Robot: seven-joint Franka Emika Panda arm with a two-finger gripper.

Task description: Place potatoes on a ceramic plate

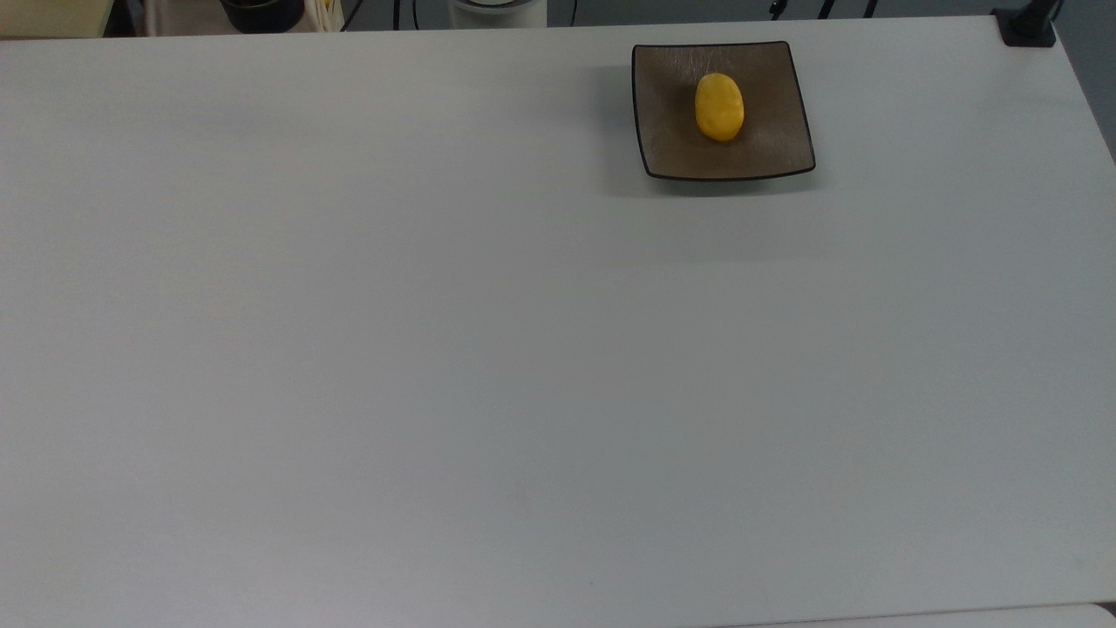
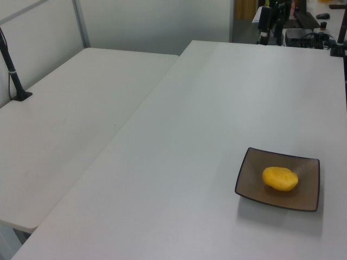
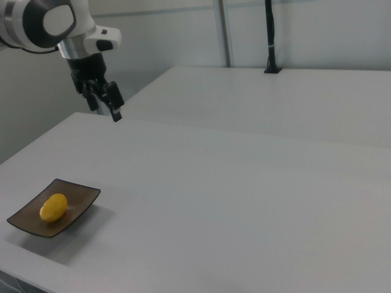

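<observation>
The potatoes (image 1: 719,106) are one small yellow oval lump lying free near the middle of the ceramic plate (image 1: 671,131), a square brown plate with a dark rim near the table's far edge in the top view. The left view shows the potatoes (image 2: 280,179) on the plate (image 2: 306,192) at lower right. In the right view the potatoes (image 3: 54,207) rest on the plate (image 3: 76,198) at lower left. My gripper (image 3: 105,110) hangs high above the table, well up and away from the plate, open and holding nothing.
A second white table (image 2: 65,119) adjoins this one. A black clamped post (image 3: 269,36) stands on that other table, and another black clamp (image 1: 1029,26) sits at the top view's upper right corner. Dark and white items (image 1: 261,13) line the far edge.
</observation>
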